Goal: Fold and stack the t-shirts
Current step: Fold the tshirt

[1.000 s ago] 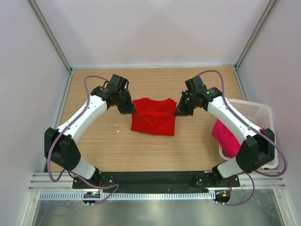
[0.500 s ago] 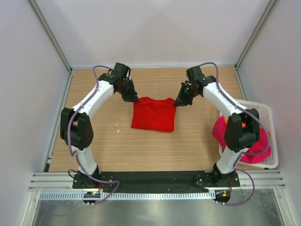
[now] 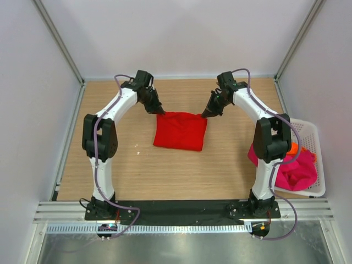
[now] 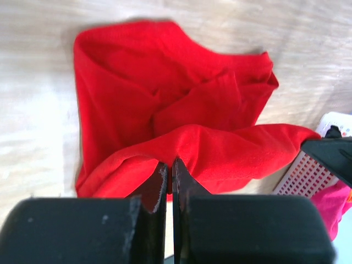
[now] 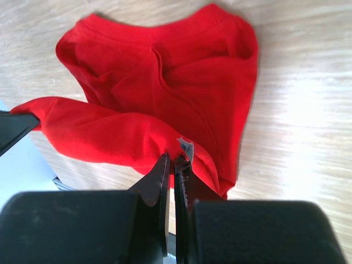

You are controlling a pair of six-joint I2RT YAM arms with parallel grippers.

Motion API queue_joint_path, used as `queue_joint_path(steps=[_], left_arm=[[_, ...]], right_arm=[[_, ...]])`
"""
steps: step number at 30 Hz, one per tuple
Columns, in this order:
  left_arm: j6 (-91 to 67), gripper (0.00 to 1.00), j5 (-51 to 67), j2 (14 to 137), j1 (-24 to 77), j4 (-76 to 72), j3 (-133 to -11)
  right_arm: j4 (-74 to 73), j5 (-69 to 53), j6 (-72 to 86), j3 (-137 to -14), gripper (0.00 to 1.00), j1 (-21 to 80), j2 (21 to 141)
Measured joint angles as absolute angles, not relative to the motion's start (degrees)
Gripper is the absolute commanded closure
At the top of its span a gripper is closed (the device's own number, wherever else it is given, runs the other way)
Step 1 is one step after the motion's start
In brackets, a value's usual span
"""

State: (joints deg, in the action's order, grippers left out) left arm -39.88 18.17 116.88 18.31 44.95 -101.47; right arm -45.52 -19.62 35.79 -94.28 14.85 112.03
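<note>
Top external: one red t-shirt [image 3: 180,132], one magenta t-shirt [image 3: 297,171], one basket [image 3: 308,127].

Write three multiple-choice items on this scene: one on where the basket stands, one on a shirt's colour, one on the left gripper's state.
1. Where does the white basket stand?
A) at the right edge of the table
B) in the far left corner
C) mid-table, between the arms

2. What colour is the t-shirt lying mid-table?
A) orange
B) red
C) blue

3. How is the left gripper?
A) open above bare wood
B) shut on the basket's rim
C) shut on the t-shirt's edge

Answers:
1 A, the top view shows it at the right edge.
2 B, every view shows red cloth there.
3 C, the left wrist view shows the cloth pinched between closed fingers.
</note>
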Motion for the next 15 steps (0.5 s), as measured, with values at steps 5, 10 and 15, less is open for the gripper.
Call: queue_joint_path(steps=[5,10,15], left_arm=[[-39.7,0.85,19.0,122.1,18.2,43.9,-106.7],[-39.0,0.68,17.9,127.0,17.5,44.3,-113.1],[-37.4,0.57,13.1,127.3,16.3,46.4,-114.8]], right_arm=[[-45.1,-19.7,35.8,-97.4,0.87,13.8,115.5],[-45.1,-18.7,35.3,-100.9,0.6,12.2,120.4],[-50.4,-12.9,31.3,-106.7,0.45,10.7,122.8]])
